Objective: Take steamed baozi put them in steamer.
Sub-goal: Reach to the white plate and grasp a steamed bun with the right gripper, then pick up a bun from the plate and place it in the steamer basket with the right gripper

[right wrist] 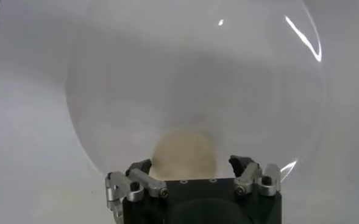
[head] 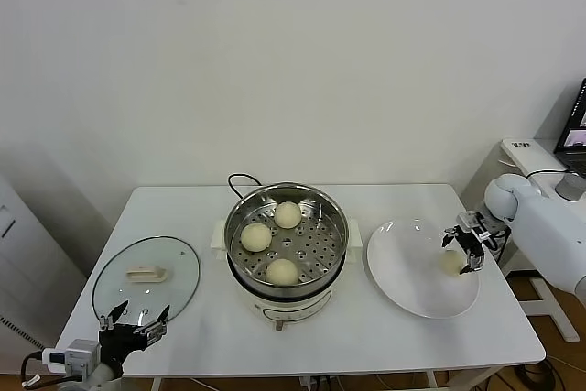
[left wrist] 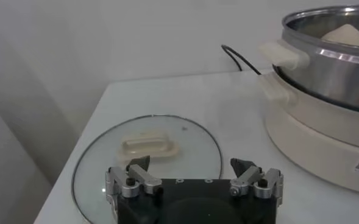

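Observation:
The steamer stands mid-table, a shiny steel pot on a cream base; its side also shows in the left wrist view. Three baozi lie on its perforated tray: one at the back, one on the left, one at the front. A fourth baozi lies on the white plate at the right. My right gripper is open just above that baozi, which sits between the fingers in the right wrist view with a gap only on the right side. My left gripper is open and idle at the front left.
A round glass lid with a white handle lies flat at the table's left, just beyond my left gripper. A black cord runs behind the steamer. The table's right edge is close to the plate.

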{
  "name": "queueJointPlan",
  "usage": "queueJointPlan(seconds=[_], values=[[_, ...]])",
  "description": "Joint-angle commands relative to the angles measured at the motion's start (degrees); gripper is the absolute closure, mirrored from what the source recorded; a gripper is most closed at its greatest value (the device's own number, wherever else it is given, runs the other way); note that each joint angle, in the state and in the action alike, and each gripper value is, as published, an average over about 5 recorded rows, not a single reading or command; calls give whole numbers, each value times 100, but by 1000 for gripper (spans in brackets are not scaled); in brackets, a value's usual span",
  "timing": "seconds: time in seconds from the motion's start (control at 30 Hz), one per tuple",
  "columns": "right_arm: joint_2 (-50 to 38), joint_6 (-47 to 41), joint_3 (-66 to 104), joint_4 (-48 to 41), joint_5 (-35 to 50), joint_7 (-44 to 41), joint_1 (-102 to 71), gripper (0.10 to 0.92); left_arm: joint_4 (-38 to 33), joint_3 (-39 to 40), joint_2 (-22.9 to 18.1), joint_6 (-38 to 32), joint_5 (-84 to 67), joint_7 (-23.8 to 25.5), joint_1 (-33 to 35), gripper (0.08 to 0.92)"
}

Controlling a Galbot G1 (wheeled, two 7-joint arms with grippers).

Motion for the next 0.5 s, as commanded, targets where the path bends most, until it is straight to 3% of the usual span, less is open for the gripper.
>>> queueJointPlan(seconds=[0.03,0.23,0.5], values=[[16,-79,76,-10,13,-161,-84,406,0,-7,-6,-2,5,0,8,177],[-104,-161,-1,143,116,-305,-71,564,-12,-17,-6,2,5,-1,2,177],[-449,-439,-610,625,890,-366,512,634,-16,-38,-18,26,15,-17,-10,177]])
